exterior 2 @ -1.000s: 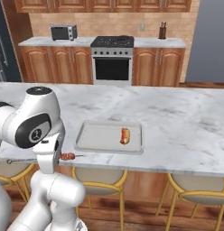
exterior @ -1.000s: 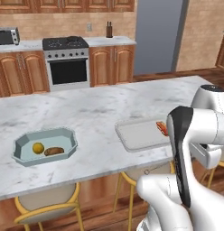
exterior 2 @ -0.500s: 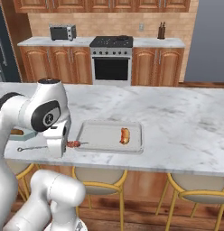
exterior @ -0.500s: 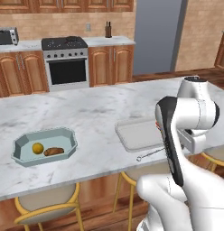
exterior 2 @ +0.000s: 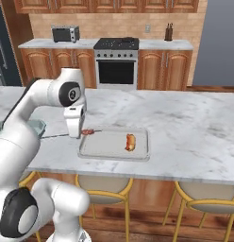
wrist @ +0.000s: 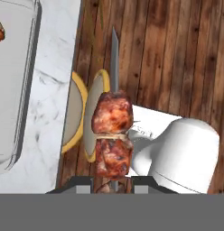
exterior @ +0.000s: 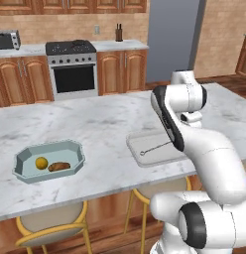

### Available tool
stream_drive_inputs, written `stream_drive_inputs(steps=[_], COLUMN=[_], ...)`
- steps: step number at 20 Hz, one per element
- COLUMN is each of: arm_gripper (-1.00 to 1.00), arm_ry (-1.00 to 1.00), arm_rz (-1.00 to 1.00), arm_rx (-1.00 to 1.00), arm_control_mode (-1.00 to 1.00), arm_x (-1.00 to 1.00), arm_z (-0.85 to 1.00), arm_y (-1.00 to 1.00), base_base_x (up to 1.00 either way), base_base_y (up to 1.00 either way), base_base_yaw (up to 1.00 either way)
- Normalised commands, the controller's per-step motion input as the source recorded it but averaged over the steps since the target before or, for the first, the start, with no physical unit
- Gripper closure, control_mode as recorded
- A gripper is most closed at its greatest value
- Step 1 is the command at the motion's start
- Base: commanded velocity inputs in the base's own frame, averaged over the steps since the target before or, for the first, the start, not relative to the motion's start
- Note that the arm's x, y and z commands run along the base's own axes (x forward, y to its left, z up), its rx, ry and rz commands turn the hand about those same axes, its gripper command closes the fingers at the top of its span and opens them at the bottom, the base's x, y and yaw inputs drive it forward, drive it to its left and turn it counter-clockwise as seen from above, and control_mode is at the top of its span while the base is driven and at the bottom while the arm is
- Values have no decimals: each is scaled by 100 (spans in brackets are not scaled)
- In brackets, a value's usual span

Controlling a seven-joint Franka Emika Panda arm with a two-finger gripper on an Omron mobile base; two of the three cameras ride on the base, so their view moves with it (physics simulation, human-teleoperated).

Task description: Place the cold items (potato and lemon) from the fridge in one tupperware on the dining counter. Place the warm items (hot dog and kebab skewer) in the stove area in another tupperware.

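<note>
My gripper [exterior 2: 77, 134] is shut on the kebab skewer [exterior 2: 87, 132] at the left end of the flat grey tupperware [exterior 2: 114, 152]. Its thin stick [exterior: 154, 147] pokes out sideways away from that tupperware. In the hand view the browned meat chunks of the skewer [wrist: 111, 133] sit just above my fingertips [wrist: 111, 184], metal tip pointing away. The hot dog [exterior 2: 130, 142] lies inside the grey tupperware. A teal tupperware [exterior: 26, 173] to the left on the dining counter holds the lemon [exterior: 41, 162] and the potato [exterior: 59, 166]. My forearm hides the gripper in the left base view.
Yellow-rimmed stools [wrist: 93, 117] stand under the marble counter's front edge [exterior 2: 137, 172]. Across the aisle are the stove [exterior 2: 116, 64], wooden cabinets, a toaster oven [exterior 2: 65, 33] and a knife block [exterior 2: 169, 32].
The arm has swung up from beside the counter's front edge and in over the counter, carrying the skewer to the grey tupperware's left end. The grip has stayed shut.
</note>
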Motion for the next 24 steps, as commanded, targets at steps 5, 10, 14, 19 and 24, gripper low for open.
stream_drive_inputs(steps=[5, 10, 14, 19, 24], arm_gripper=[100, 100, 100, 100, 100], arm_ry=[1, -2, -3, 0, 0], arm_rz=[9, 22, 31, 25, 14], arm_rx=[0, 1, 0, 1, 0], arm_control_mode=[-100, -100, -100, -100, -100], arm_x=[100, 100, 100, 84, 88], arm_z=[-41, -47, -65, -38, -48], arm_y=[-24, -58, -29, 3, 2], base_base_x=[0, 0, 0, 0, 0], base_base_y=[0, 0, 0, 0, 0], base_base_yaw=[0, 0, 0, 0, 0])
